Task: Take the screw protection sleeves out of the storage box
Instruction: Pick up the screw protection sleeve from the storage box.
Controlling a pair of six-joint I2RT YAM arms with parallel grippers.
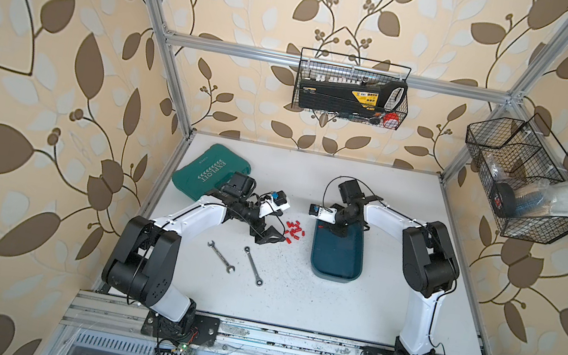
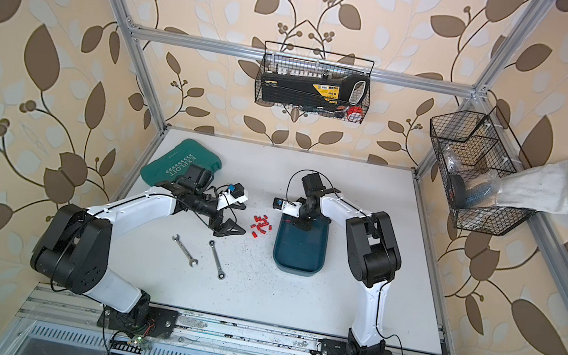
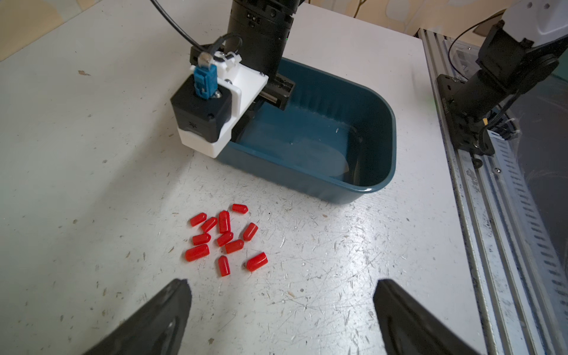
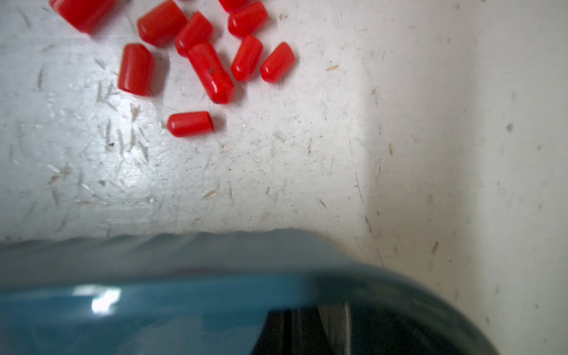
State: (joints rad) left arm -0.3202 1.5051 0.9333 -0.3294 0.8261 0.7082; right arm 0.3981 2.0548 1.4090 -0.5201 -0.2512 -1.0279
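Note:
Several red screw protection sleeves (image 1: 293,229) (image 3: 226,238) (image 4: 212,72) lie in a loose cluster on the white table, left of the teal storage box (image 1: 334,276) (image 2: 296,267) (image 3: 276,172) (image 4: 153,307). One small red piece (image 1: 321,227) shows inside the box by its left wall. My right gripper (image 1: 340,232) (image 4: 295,335) reaches down into the box's far end, shut. Its fingertips are dark and blurred, and nothing shows between them. My left gripper (image 1: 270,237) (image 3: 282,285) hovers open just left of the cluster, holding nothing.
Two wrenches (image 1: 221,256) (image 1: 253,266) lie on the table in front of the cluster. A green tool case (image 1: 210,171) sits at the back left. Black wire baskets (image 1: 351,87) (image 1: 522,181) hang on the frame. An aluminium rail (image 3: 491,215) runs along the table's front edge.

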